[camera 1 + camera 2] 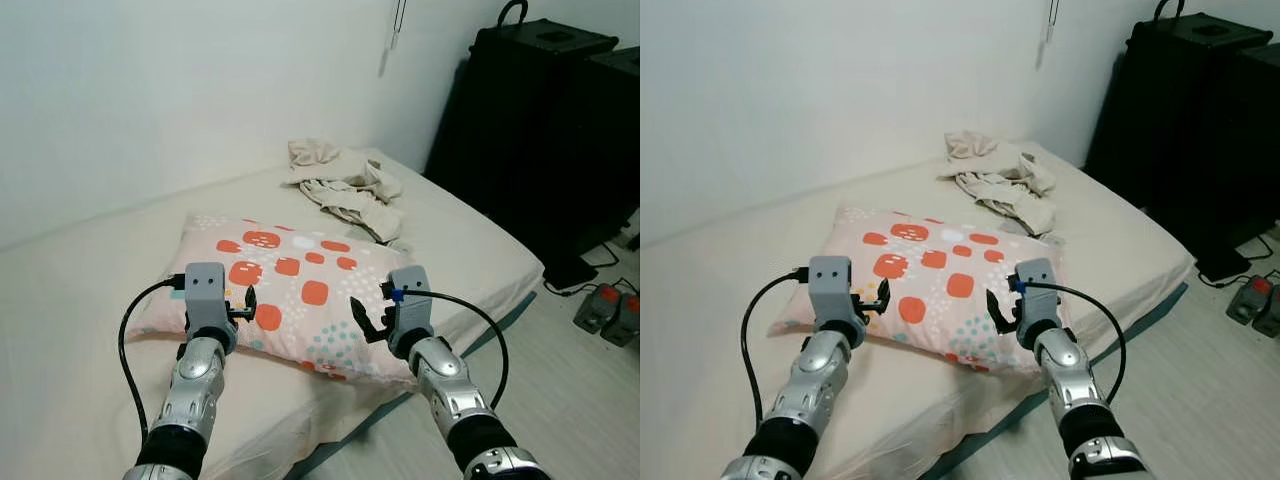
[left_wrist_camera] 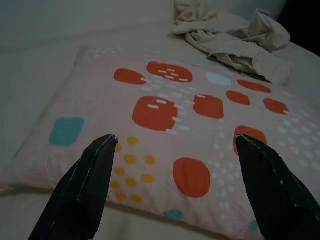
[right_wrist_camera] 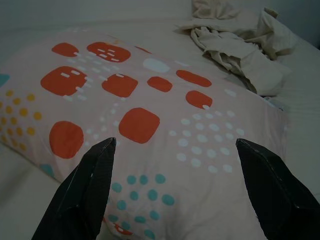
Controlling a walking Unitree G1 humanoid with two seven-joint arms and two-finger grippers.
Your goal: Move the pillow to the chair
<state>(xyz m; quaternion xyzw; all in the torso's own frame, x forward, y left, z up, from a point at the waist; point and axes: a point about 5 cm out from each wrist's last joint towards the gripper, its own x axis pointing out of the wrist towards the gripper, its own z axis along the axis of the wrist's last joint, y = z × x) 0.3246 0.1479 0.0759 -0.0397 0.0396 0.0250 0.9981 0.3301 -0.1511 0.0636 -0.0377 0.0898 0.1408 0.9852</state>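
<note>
Pillow (image 1: 292, 290): pale pink, with orange-red rounded squares plus little yellow, white and teal dots. It's lying flat on the bed, toward the front edge, long side running roughly from 10 to 4 o'clock in the head views.
Left gripper (image 1: 247, 303): hovering at the pillow's near-left edge, around 8 o'clock from its middle. Fingers (image 2: 82, 187) are spread wide, nothing between them, and the wrist view looks straight down the pillow through the gap.
Right gripper (image 1: 365, 322): over the pillow's near-right corner, about 5 o'clock from its middle. Also wide open and empty; the tips are well clear of the fabric.
Bed (image 1: 80, 300): cream sheet, low to the floor, pushed up against the white wall (image 1: 180, 90).
Crumpled cloth (image 1: 345, 185): beige pile at roughly 1 o'clock from the pillow, near it; whether it touches the far corner, I can't tell.
Black cabinet (image 1: 545, 130): tall, dark, out at 2 o'clock past the bed's right side.
Floor (image 1: 570, 390): light boards at 4 o'clock, with some small grey-and-red gadgets (image 1: 610, 310) and cables by the cabinet.
</note>
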